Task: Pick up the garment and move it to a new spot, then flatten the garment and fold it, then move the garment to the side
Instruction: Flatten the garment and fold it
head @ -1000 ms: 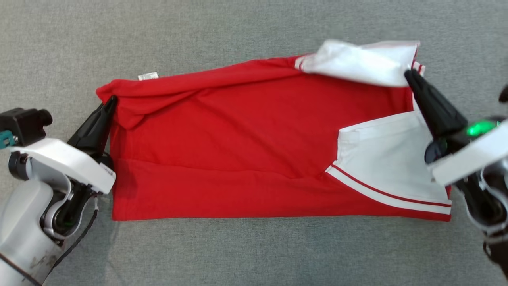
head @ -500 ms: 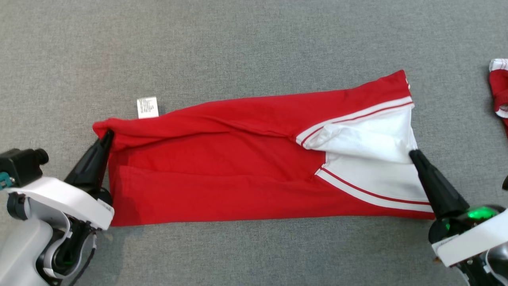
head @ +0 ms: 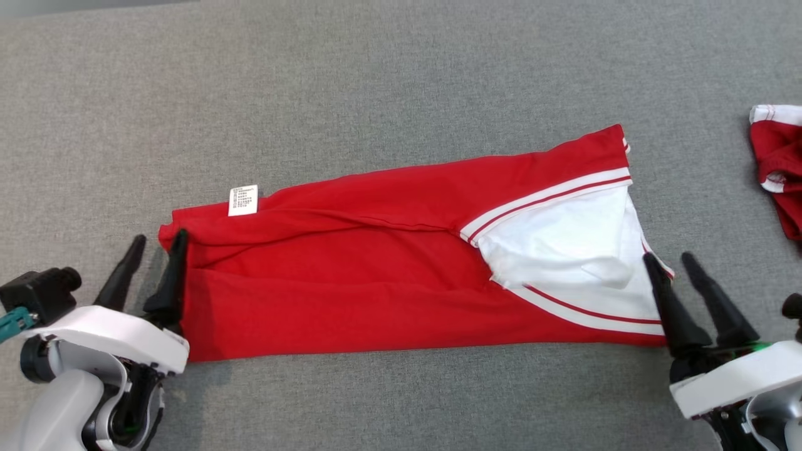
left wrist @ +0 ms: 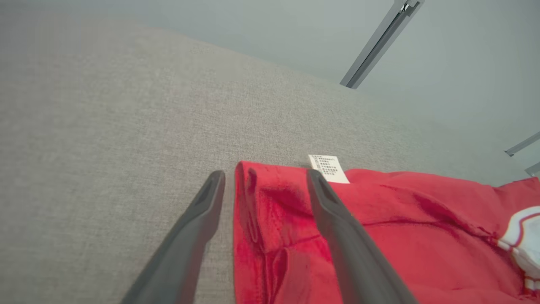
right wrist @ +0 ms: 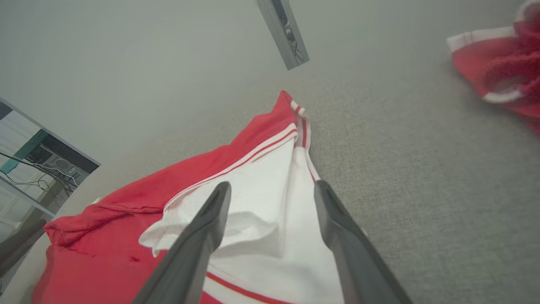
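The garment (head: 376,275) is a red shirt with white, red-striped sleeves, folded into a long band across the grey surface; a white care label (head: 243,200) sticks up at its left end. My left gripper (head: 158,244) stands open at the band's left end, its fingers straddling the folded red edge (left wrist: 249,198). My right gripper (head: 668,258) is open at the right end, fingers either side of the white sleeve's edge (right wrist: 274,223), nothing pinched. In the wrist views the left gripper (left wrist: 265,174) and right gripper (right wrist: 272,185) both show a wide gap.
A second red and white garment (head: 777,163) lies crumpled at the far right, also visible as a red heap (right wrist: 498,71) in the right wrist view. Grey cloth surface (head: 401,81) stretches all around. A metal strut (left wrist: 379,42) stands beyond the far edge.
Both grippers carried the upper edge toward me, folding the garment into a narrower band, and have now opened and let go. The camera view also shifted.
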Robot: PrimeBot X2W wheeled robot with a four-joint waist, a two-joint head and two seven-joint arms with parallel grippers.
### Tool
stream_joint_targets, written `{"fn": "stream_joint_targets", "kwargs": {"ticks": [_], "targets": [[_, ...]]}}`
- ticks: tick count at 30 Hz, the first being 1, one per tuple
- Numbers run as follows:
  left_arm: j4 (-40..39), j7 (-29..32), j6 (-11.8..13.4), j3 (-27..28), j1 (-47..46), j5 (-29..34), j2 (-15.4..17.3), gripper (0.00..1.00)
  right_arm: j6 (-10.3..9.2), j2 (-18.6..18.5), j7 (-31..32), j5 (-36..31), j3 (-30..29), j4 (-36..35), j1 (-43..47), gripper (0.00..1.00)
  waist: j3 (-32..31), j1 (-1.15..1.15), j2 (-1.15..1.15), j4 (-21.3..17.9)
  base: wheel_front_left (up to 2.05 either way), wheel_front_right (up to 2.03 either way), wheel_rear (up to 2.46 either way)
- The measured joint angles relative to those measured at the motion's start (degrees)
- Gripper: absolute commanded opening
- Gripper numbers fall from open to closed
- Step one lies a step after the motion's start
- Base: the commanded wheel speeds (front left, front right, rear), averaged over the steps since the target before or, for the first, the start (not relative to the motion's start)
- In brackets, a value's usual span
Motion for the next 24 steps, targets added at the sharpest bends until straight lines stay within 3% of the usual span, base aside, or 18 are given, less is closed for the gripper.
{"fn": "stream_joint_targets", "kwargs": {"ticks": [3,10,17,24], "targets": [[-3.3,-0.2,1.9,7.4,1.4,5.5,-3.0,1.0,0.0,0.5,-3.9,-4.2,-2.0,0.6,-0.9,1.0,-0.8,0.0,0.0,0.1,0.0,0.0,0.0],[-11.0,-0.4,2.5,21.0,6.4,21.5,-11.9,1.0,0.0,2.0,-10.3,-14.6,-5.4,2.4,-4.9,1.0,-3.2,0.0,0.0,0.2,0.0,0.0,0.0],[-13.5,-0.4,0.5,25.0,7.7,34.6,-15.2,1.0,0.0,2.6,-13.2,-22.0,-5.1,4.9,-8.5,1.0,-5.3,0.0,0.0,0.5,0.0,0.0,0.0],[-12.5,-0.4,-1.3,25.6,10.0,40.2,-16.3,1.0,0.0,2.9,-14.1,-24.2,-3.2,9.6,-8.5,1.0,-6.3,0.0,0.0,1.2,0.0,0.0,0.0]]}}
